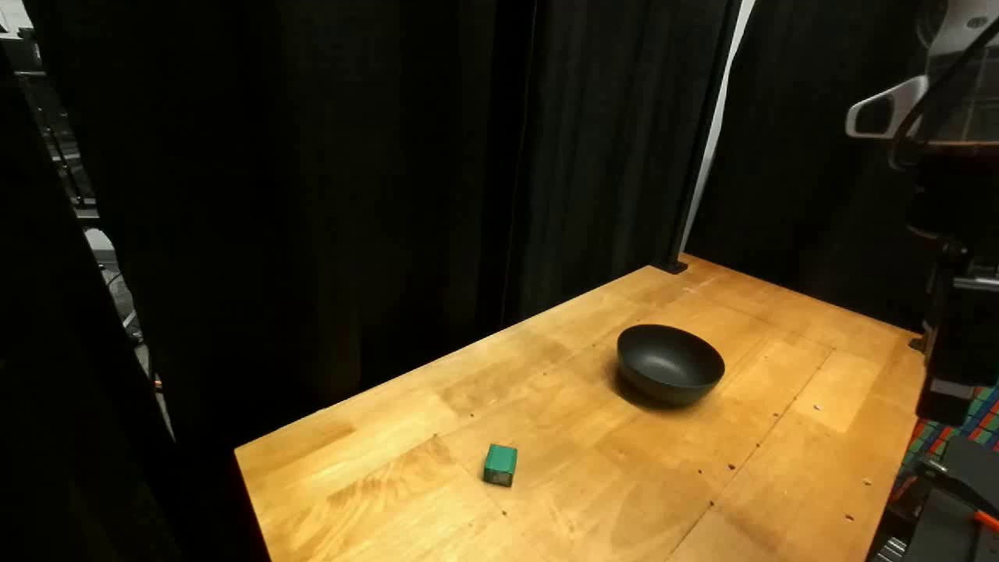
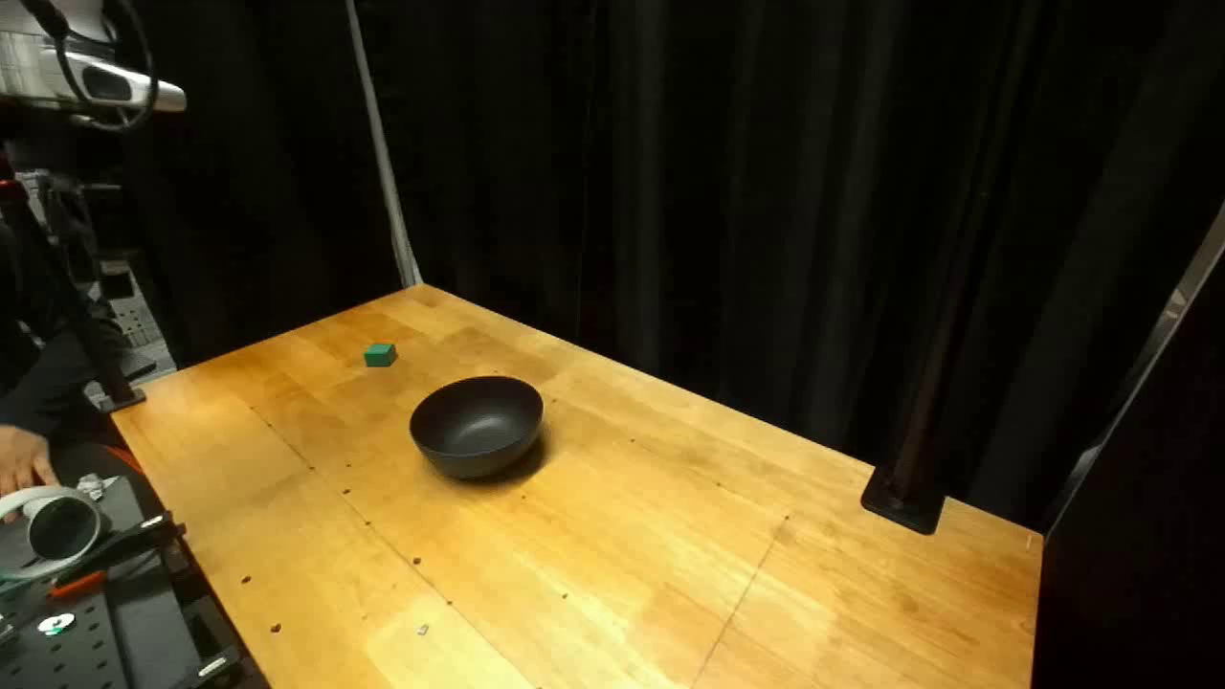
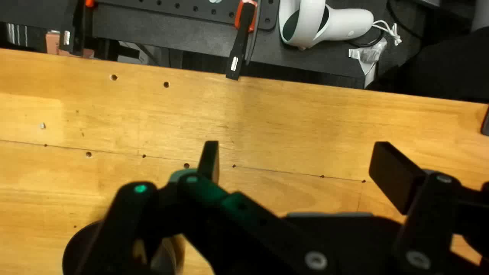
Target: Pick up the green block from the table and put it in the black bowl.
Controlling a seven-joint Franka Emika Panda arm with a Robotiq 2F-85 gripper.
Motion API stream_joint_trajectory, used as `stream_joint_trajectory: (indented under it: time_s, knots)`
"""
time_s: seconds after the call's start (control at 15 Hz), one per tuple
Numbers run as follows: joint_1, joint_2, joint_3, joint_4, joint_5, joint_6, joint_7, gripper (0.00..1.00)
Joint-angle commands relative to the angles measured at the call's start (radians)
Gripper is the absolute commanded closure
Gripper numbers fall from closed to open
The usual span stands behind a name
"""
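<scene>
The small green block (image 1: 499, 465) lies on the wooden table (image 1: 780, 390), apart from the black bowl (image 1: 671, 365). Both also show in an exterior view, the block (image 2: 380, 355) beyond the bowl (image 2: 477, 427). The bowl is upright, and no contents show inside it. In the wrist view my gripper (image 3: 296, 162) is open, with only table surface seen between its fingers. The bowl (image 3: 78, 248) shows there at the lower left, partly hidden behind a finger. The block is not visible in the wrist view. The gripper's dark body (image 1: 956, 336) is at the right edge of an exterior view, well apart from the block.
Black curtains (image 1: 390, 195) hang along the table's far sides. A black post foot (image 2: 904, 498) stands on the table near an edge. A dark cart with a white controller (image 3: 340, 25) and a clamp (image 3: 238, 49) adjoins the table. A person's hand (image 2: 24, 459) is near the cart.
</scene>
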Motion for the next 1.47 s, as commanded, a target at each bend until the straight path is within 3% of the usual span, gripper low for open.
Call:
stream_joint_trajectory:
  time_s: [0.0, 0.27, 0.6, 0.8, 1.13, 1.4]
  knots:
    - [0.009, 0.002, -0.009, 0.003, -0.005, -0.002, 0.004, 0.00]
    - [-0.001, 0.035, -0.001, 0.022, -0.015, 0.025, 0.013, 0.00]
    - [-0.017, 0.338, 0.053, 0.139, -0.099, 0.299, 0.045, 0.00]
    - [-0.018, 0.528, 0.063, 0.221, -0.222, 0.434, 0.112, 0.00]
    - [0.048, 0.849, -0.012, 0.450, -0.470, 0.503, 0.230, 0.00]
    - [0.139, 1.081, -0.096, 0.668, -0.492, 0.530, 0.215, 0.00]
